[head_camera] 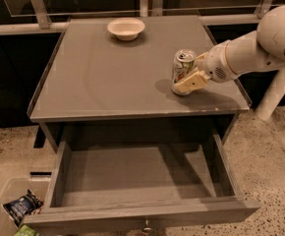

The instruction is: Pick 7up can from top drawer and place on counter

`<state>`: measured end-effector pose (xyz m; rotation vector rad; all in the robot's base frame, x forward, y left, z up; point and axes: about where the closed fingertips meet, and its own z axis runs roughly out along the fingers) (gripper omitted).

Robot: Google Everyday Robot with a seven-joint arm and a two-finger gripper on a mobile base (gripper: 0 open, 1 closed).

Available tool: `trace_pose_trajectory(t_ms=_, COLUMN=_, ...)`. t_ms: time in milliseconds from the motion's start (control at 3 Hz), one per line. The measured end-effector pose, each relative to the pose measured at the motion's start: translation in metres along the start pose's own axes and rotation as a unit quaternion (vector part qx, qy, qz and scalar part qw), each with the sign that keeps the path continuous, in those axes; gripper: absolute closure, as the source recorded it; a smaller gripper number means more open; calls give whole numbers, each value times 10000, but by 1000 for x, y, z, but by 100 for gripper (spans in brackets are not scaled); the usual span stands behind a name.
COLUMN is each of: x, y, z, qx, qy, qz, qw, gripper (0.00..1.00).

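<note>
The 7up can (183, 64) stands upright on the right side of the grey counter (108, 77), near its right edge. My gripper (185, 75) reaches in from the right on the white arm (260, 45) and is opening around the can, with one cream finger (190, 81) across the can's lower front and the other behind it. The top drawer (142, 214) below the counter is pulled fully open, and its inside is bare grey wood.
A white bowl (126, 28) sits at the back middle of the counter. A clear bin with a dark snack bag (20, 206) stands on the floor at the lower left. A white post (276, 95) stands right of the counter.
</note>
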<state>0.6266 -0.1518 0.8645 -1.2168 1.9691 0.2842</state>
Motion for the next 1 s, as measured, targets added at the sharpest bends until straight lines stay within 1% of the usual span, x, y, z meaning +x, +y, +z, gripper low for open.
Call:
trace_pose_trajectory(t_ms=333, x=0, y=0, z=0, qx=-1, qy=0, qz=0, qw=10000, gripper=14)
trace_pose_trajectory(t_ms=667, x=0, y=0, z=0, qx=-1, qy=0, qz=0, qw=10000, gripper=0)
trace_pose_trajectory(t_ms=1000, x=0, y=0, z=0, qx=-1, qy=0, qz=-1, qw=10000, gripper=0)
